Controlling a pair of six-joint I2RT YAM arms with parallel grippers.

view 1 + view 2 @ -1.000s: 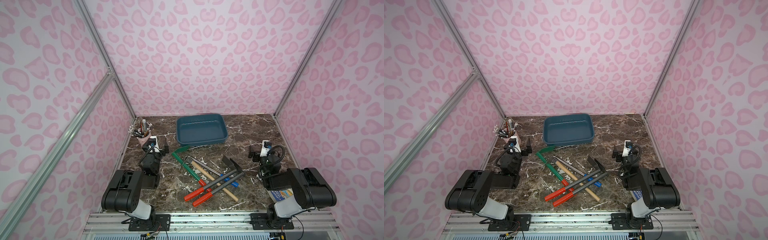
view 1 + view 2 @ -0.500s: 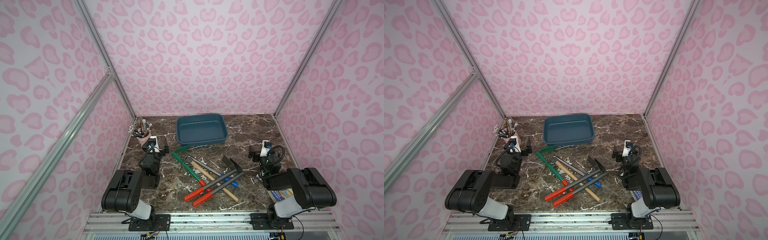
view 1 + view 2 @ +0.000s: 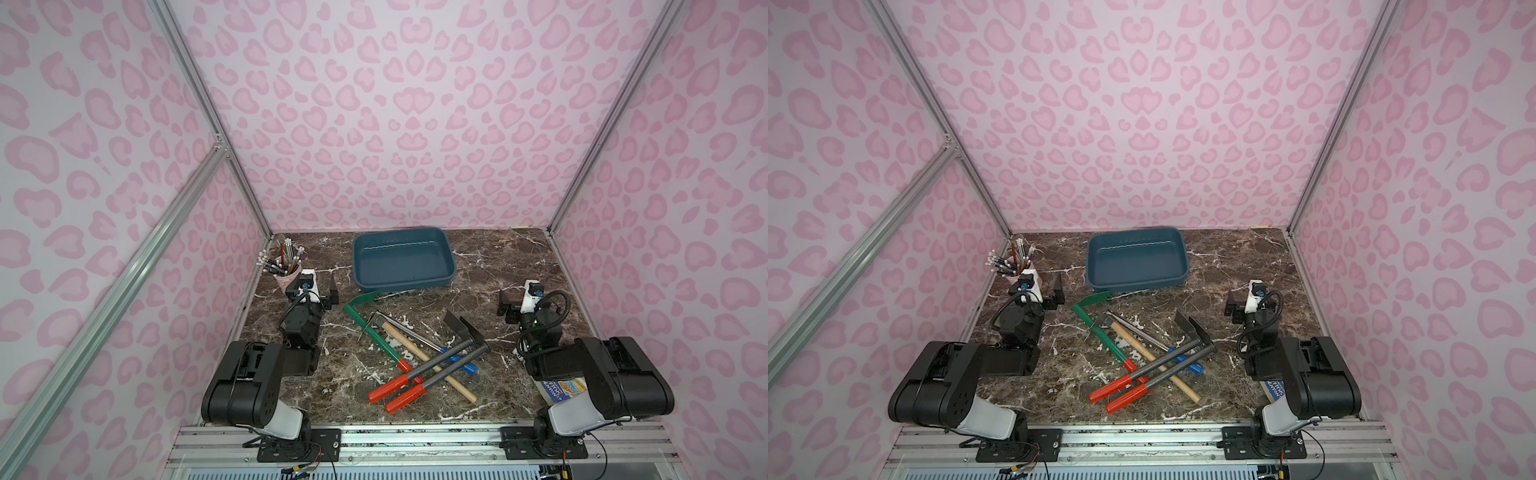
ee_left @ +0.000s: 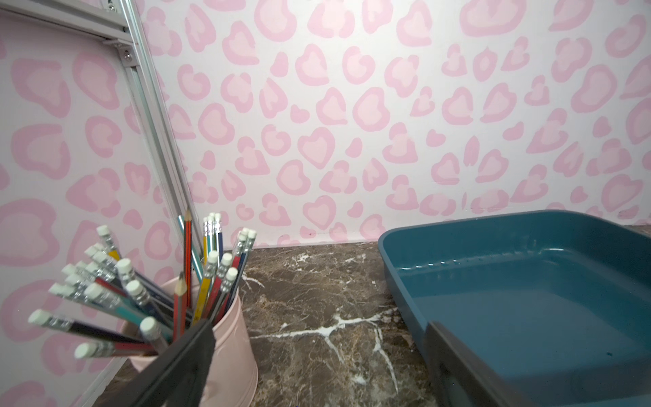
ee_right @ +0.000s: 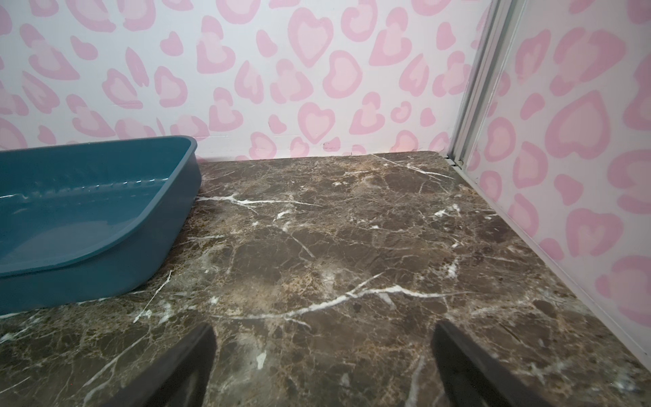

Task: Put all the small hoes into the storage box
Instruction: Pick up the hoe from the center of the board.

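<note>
The storage box (image 3: 402, 286), a dark teal tray, stands empty at the back middle of the marble table in both top views (image 3: 1136, 286). In front of it lies a crossed pile of garden tools: a green hoe (image 3: 360, 300) with a red grip and two black-bladed hoes (image 3: 459, 328) with grey shafts and red grips. Which of these is the small hoe I cannot tell. My left gripper (image 3: 316, 291) rests open at the left beside the box (image 4: 394, 278), with bare marble between its fingers. At the right, my right gripper (image 3: 518, 305) is open over bare table (image 5: 324, 334).
A pink pencil cup (image 3: 286, 279) full of pencils stands at the back left, right beside my left gripper (image 4: 320, 334). A wooden-handled tool (image 3: 419, 353) and a blue-handled tool (image 3: 459, 362) lie in the pile. A printed box (image 3: 561, 388) sits under my right arm. Pink walls close three sides.
</note>
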